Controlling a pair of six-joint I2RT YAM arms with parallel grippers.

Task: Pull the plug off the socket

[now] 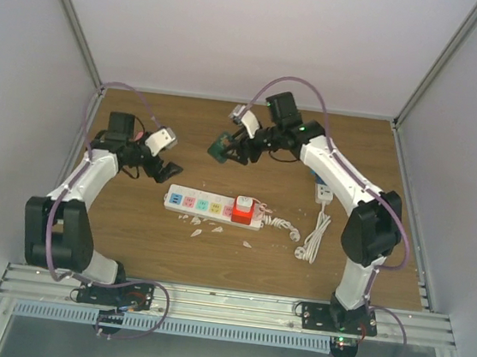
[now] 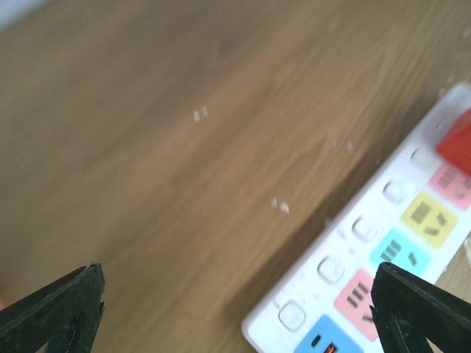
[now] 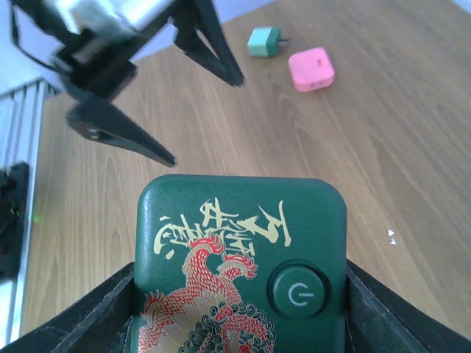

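Right end effector [image 1: 229,148] grips the green plug [image 3: 239,257] above the table [image 1: 194,115]; left end effector [image 1: 169,171] hovers open beside the power strip [image 1: 201,203].

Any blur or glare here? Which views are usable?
Left wrist: mild blur, power strip clear enough, socket detail readable. Right wrist: close-up green adapter crisp, background table softer. Top external: even light, only soft shadows, no obvious glare.
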